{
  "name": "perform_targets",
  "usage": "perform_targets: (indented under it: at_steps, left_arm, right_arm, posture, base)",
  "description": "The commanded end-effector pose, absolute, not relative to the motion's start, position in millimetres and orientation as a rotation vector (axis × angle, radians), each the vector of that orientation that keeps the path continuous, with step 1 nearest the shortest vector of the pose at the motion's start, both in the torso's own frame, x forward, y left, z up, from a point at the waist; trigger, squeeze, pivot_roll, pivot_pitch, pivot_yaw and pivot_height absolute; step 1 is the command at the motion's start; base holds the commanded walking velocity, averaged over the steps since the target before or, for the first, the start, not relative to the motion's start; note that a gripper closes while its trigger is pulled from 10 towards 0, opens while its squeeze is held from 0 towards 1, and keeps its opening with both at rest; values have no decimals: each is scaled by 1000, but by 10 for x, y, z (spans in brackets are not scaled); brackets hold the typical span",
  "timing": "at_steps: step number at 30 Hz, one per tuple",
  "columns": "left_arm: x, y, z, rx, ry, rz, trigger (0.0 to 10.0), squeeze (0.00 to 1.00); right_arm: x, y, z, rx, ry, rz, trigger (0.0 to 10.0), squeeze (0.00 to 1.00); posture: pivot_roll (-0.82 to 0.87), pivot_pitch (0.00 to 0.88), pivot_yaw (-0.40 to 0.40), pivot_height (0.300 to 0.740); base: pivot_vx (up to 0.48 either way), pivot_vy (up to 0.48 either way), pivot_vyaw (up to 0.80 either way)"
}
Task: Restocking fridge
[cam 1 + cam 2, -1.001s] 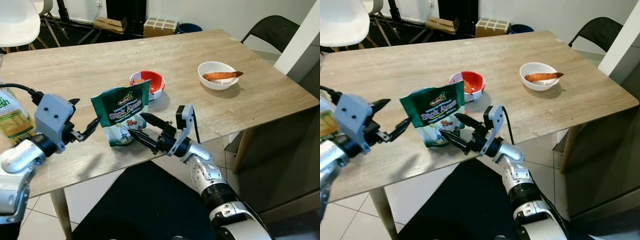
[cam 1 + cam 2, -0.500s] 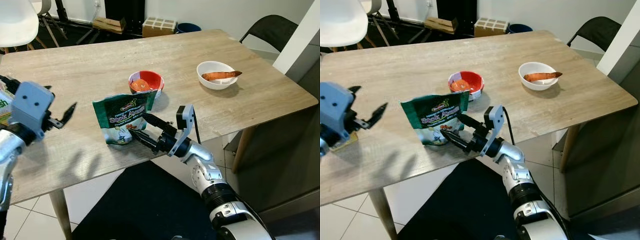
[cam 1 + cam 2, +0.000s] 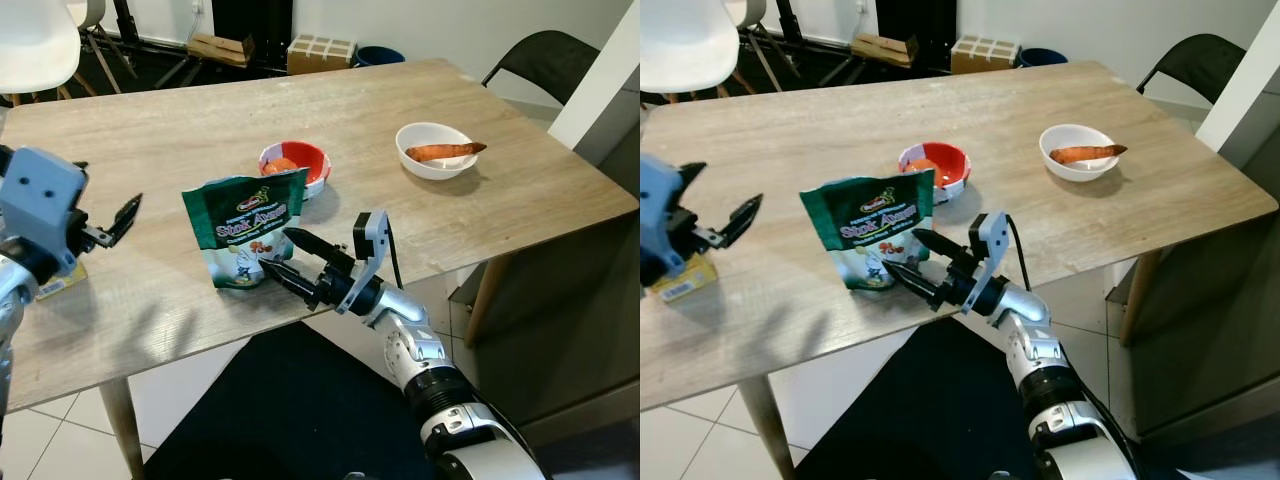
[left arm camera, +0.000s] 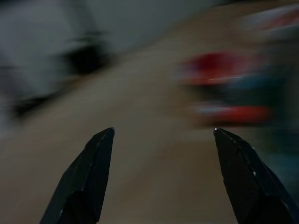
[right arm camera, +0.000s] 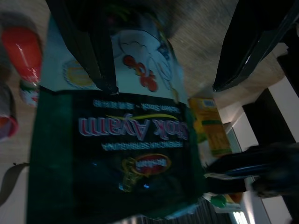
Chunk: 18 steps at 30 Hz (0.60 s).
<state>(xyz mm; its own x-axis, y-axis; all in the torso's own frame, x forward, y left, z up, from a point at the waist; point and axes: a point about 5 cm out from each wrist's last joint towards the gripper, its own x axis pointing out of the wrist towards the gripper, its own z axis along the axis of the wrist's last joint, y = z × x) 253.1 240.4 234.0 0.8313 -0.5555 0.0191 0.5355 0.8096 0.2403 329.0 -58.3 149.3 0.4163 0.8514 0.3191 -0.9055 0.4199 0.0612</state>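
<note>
Left eye view: wooden worktop (image 3: pixel 200 120) carrying, near its front edge, an upright green stock pouch (image 3: pixel 243 238). Right end effector (image 3: pixel 276 254) reaches the pouch's lower right, fingers spread apart at its base without clamping it. Left end effector (image 3: pixel 118 219) hovers well to the left, fingers wide. Behind: red bowl (image 3: pixel 296 167), white bowl (image 3: pixel 434 150).

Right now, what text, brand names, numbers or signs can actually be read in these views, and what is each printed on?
"Stok Ayam": large script on the front of the green pouch standing on the table, read in the right wrist view and both eye views.
Small logo and fine lines above and below it on the pouch: too small to read.
Yellow carton by the left gripper: print too blurred to read.
</note>
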Motion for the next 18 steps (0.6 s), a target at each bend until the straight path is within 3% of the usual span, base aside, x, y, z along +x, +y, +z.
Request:
perform_targets:
  at_steps: [1,6,11,17,18]
  left_arm:
    - [2480,2252,2211,141,-30,-703,10000,0]
    - [2313,2038,1966,84,109,-876,10000,0]
    - [2198,1994,1893,93,180,-953,10000,0]
    - [2213,2033,1825,150,244,-925,10000,0]
    - [2354,2092,1680,260,274,-805,10000,0]
  right_arm:
    - [3296,-611,1468,233,-246,1105,10000,0]
    - [3297,-617,1462,230,-243,1102,10000,0]
    - [3293,-630,1454,230,-240,1102,10000,0]
    - [3288,-624,1438,231,-236,1106,10000,0]
    - [3286,-613,1427,233,-234,1105,10000,0]
  posture:
    - [-20,130,-60,740]
    - [-24,132,-58,740]
    - [-24,133,-59,740]
    - [-21,134,-61,740]
    - [-16,137,-65,740]
  base:
    - [0,0,0]
    - [0,0,0]
    - [0,0,0]
    - [0,0,0]
    - [0,0,0]
